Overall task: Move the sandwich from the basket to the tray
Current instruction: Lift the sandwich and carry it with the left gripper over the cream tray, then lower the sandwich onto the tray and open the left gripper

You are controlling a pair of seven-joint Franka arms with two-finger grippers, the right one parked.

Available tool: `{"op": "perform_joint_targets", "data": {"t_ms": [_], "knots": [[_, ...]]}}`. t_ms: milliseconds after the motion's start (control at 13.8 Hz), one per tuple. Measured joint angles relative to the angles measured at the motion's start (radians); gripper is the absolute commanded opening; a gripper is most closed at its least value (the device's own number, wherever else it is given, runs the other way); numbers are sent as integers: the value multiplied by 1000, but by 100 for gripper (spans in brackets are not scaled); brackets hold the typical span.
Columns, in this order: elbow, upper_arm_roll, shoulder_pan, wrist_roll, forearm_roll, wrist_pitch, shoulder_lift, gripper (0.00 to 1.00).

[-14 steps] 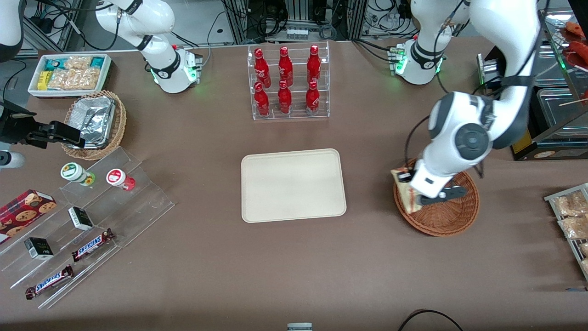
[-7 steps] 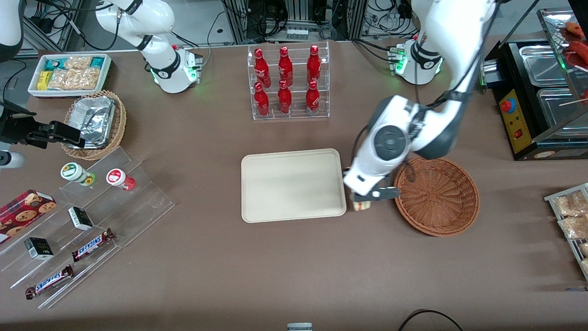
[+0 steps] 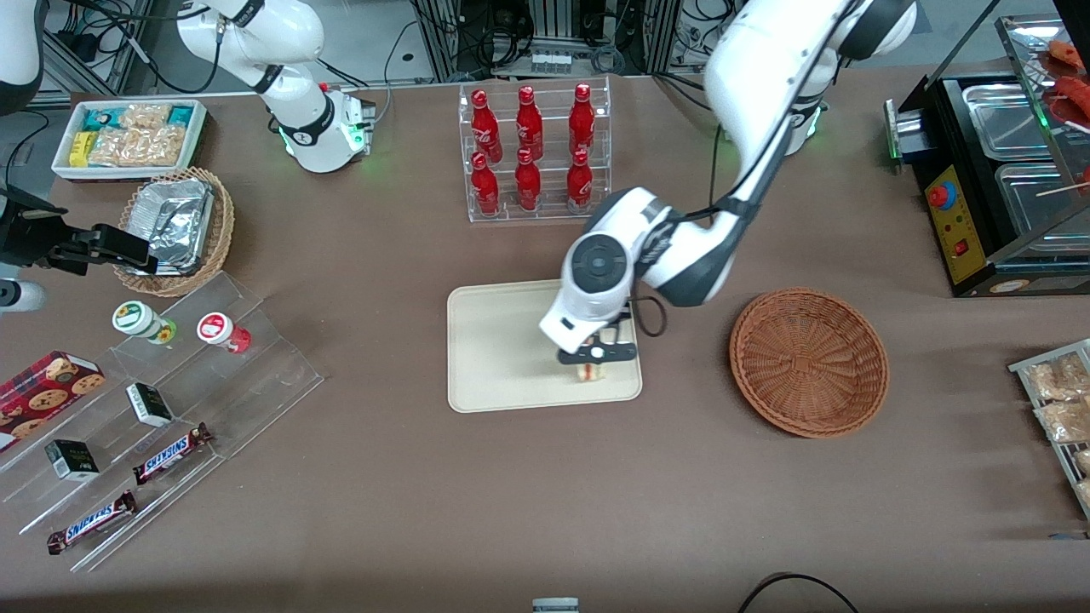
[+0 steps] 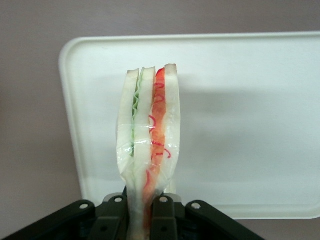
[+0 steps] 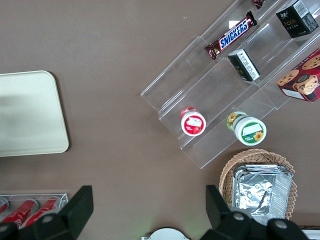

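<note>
- Front view: the gripper hung over the beige tray, above the part of the tray that lies on the working arm's side. The sandwich was pinched in it, poking out just under the fingers. The reddish-brown wicker basket sat well off toward the working arm's end of the table, nothing in it. Farther from the camera than the gripper stood the clear rack of red bottles.
- Left wrist view: the black fingers were clamped on the narrow end of the sandwich. You could see its wrapped cut edge with green and red filling between pale bread slices. The wedge stuck straight out from the gripper over the tray; can't tell whether it touched.
- Right wrist view: only one end of the tray showed; black gripper fingers were in there, along the bottom.
</note>
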Motion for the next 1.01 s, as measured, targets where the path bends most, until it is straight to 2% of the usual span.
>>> {"op": "perform_joint_targets", "data": {"t_ms": [435, 1014], "knots": [[186, 0, -67, -85, 0, 0, 156, 0], [213, 6, -69, -92, 0, 1, 189, 0]]}}
